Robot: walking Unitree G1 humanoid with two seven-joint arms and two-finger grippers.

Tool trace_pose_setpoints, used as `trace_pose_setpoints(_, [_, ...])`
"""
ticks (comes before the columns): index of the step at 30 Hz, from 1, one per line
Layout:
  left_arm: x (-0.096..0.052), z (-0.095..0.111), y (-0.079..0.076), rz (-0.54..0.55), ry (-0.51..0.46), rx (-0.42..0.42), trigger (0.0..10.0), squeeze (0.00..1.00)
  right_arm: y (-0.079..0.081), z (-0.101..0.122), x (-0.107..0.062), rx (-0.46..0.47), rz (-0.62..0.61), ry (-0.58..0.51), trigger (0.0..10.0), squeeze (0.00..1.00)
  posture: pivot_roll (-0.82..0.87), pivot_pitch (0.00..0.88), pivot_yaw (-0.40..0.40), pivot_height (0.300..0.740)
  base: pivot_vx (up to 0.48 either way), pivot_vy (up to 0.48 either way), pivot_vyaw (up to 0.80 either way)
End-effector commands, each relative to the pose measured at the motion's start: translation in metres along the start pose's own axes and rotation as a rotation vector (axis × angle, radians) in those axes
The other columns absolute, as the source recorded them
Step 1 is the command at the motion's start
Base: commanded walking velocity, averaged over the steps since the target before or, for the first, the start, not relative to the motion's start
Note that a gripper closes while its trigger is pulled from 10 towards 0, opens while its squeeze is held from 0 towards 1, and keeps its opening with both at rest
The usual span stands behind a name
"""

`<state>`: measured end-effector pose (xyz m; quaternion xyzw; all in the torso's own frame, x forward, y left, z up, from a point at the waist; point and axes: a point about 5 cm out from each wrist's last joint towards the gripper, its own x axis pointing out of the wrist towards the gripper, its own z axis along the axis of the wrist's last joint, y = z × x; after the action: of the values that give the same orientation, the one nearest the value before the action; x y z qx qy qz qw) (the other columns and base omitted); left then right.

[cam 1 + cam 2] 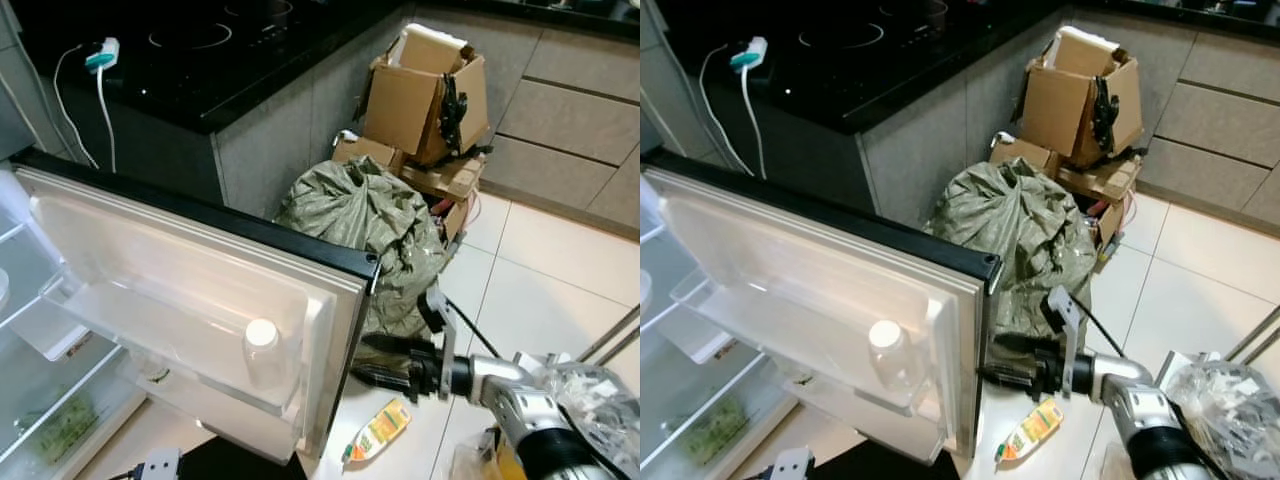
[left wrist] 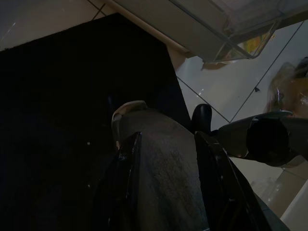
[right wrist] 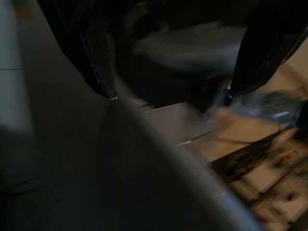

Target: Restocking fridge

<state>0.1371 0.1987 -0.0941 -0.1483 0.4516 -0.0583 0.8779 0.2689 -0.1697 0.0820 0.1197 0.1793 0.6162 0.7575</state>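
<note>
The fridge door stands wide open, its white inner side facing me. A clear bottle with a white cap stands in the door's upper shelf. My right gripper is low at the door's free edge, open, its black fingertips right by that edge with nothing held. In the left wrist view my left gripper hangs low over a dark mat, fingers apart. A yellow packet lies on the floor tiles just below the right gripper.
The fridge's glass shelves and a drawer of greens are at the left. A stuffed green sack and stacked cardboard boxes crowd the floor behind the door. A black cooktop counter is beyond. A crinkled plastic bag is at lower right.
</note>
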Motion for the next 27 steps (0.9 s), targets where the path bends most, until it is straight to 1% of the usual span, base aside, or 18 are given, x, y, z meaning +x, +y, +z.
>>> trace_pose_setpoints(1, [-0.003, -0.022, -0.005, -0.007, 0.076, -0.019, 10.0, 0.00, 0.007, -0.001, 0.003, 0.017, 0.065, 0.010, 10.0, 0.00, -0.04, 0.108, -0.016, 0.740, 0.000, 0.000, 0.00])
trace_pose_setpoints(8, [-0.001, -0.020, -0.007, -0.011, 0.073, -0.015, 10.0, 0.00, 0.015, -0.008, 0.002, 0.059, 0.109, 0.036, 10.0, 0.00, -0.04, 0.108, -0.018, 0.740, 0.000, 0.000, 0.00])
trace_pose_setpoints(9, [-0.001, -0.021, -0.008, -0.010, 0.075, -0.015, 10.0, 0.00, 0.013, -0.012, 0.001, 0.063, 0.082, 0.046, 10.0, 0.00, -0.04, 0.108, -0.018, 0.740, 0.000, 0.000, 0.00])
trace_pose_setpoints(10, [-0.001, -0.021, -0.008, -0.010, 0.075, -0.015, 10.0, 0.00, 0.013, -0.012, 0.001, 0.063, 0.082, 0.046, 10.0, 0.00, -0.04, 0.108, -0.018, 0.740, 0.000, 0.000, 0.00])
trace_pose_setpoints(12, [-0.001, -0.021, -0.008, -0.006, 0.080, -0.015, 10.0, 0.00, 0.009, -0.020, -0.004, 0.074, 0.018, 0.075, 10.0, 0.00, -0.04, 0.108, -0.018, 0.740, 0.000, 0.000, 0.00])
trace_pose_setpoints(13, [-0.001, -0.021, -0.008, -0.006, 0.080, -0.015, 10.0, 0.00, 0.009, -0.020, -0.004, 0.074, 0.018, 0.075, 10.0, 0.00, -0.04, 0.108, -0.018, 0.740, 0.000, 0.000, 0.00])
trace_pose_setpoints(14, [-0.001, -0.024, -0.007, 0.010, 0.100, -0.006, 10.0, 0.00, 0.002, -0.034, -0.012, 0.102, -0.076, 0.117, 10.0, 0.00, -0.05, 0.107, -0.018, 0.740, 0.000, 0.000, 0.00])
trace_pose_setpoints(15, [-0.001, -0.024, -0.007, 0.010, 0.100, -0.006, 10.0, 0.00, 0.002, -0.034, -0.012, 0.102, -0.076, 0.117, 10.0, 0.00, -0.05, 0.107, -0.018, 0.740, 0.000, 0.000, 0.00])
trace_pose_setpoints(16, [-0.001, -0.024, -0.007, 0.014, 0.105, -0.004, 10.0, 0.00, 0.001, -0.038, -0.016, 0.113, -0.105, 0.129, 10.0, 0.00, -0.05, 0.107, -0.018, 0.740, 0.000, 0.000, 0.00])
trace_pose_setpoints(17, [-0.001, -0.025, -0.007, 0.018, 0.108, -0.005, 10.0, 0.00, -0.003, -0.045, -0.021, 0.116, -0.163, 0.152, 10.0, 0.00, -0.05, 0.107, -0.018, 0.740, 0.000, 0.000, 0.00])
trace_pose_setpoints(18, [-0.001, -0.025, -0.007, 0.018, 0.108, -0.005, 10.0, 0.00, -0.003, -0.045, -0.021, 0.116, -0.163, 0.152, 10.0, 0.00, -0.05, 0.107, -0.018, 0.740, 0.000, 0.000, 0.00])
trace_pose_setpoints(20, [-0.002, -0.025, -0.006, 0.022, 0.111, -0.004, 10.0, 0.00, -0.010, -0.057, -0.030, 0.145, -0.287, 0.177, 10.0, 0.00, -0.05, 0.107, -0.018, 0.740, 0.000, 0.000, 0.00])
trace_pose_setpoints(21, [-0.002, -0.025, -0.006, 0.024, 0.112, -0.003, 10.0, 0.00, -0.016, -0.064, -0.036, 0.152, -0.392, 0.187, 10.0, 0.00, -0.05, 0.107, -0.017, 0.740, 0.000, 0.000, 0.00])
trace_pose_setpoints(22, [-0.002, -0.025, -0.006, 0.027, 0.115, -0.002, 10.0, 0.00, -0.023, -0.072, -0.043, 0.169, -0.530, 0.184, 10.0, 0.00, -0.05, 0.107, -0.017, 0.740, 0.000, 0.000, 0.00])
trace_pose_setpoints(23, [-0.002, -0.025, -0.006, 0.029, 0.117, 0.002, 10.0, 0.00, -0.025, -0.077, -0.046, 0.167, -0.587, 0.194, 10.0, 0.00, -0.05, 0.107, -0.017, 0.740, 0.000, 0.000, 0.00])
trace_pose_setpoints(24, [-0.002, -0.025, -0.006, 0.029, 0.117, 0.002, 10.0, 0.00, -0.025, -0.077, -0.046, 0.167, -0.587, 0.194, 10.0, 0.00, -0.05, 0.107, -0.017, 0.740, 0.000, 0.000, 0.00])
trace_pose_setpoints(26, [-0.001, -0.025, -0.006, 0.033, 0.122, 0.013, 10.0, 0.00, -0.028, -0.091, -0.052, 0.208, -0.711, 0.220, 10.0, 0.00, -0.05, 0.106, -0.018, 0.740, 0.000, 0.000, 0.00])
trace_pose_setpoints(27, [-0.001, -0.025, -0.006, 0.033, 0.122, 0.013, 10.0, 0.00, -0.028, -0.091, -0.052, 0.208, -0.711, 0.220, 10.0, 0.00, -0.05, 0.106, -0.018, 0.740, 0.000, 0.000, 0.00])
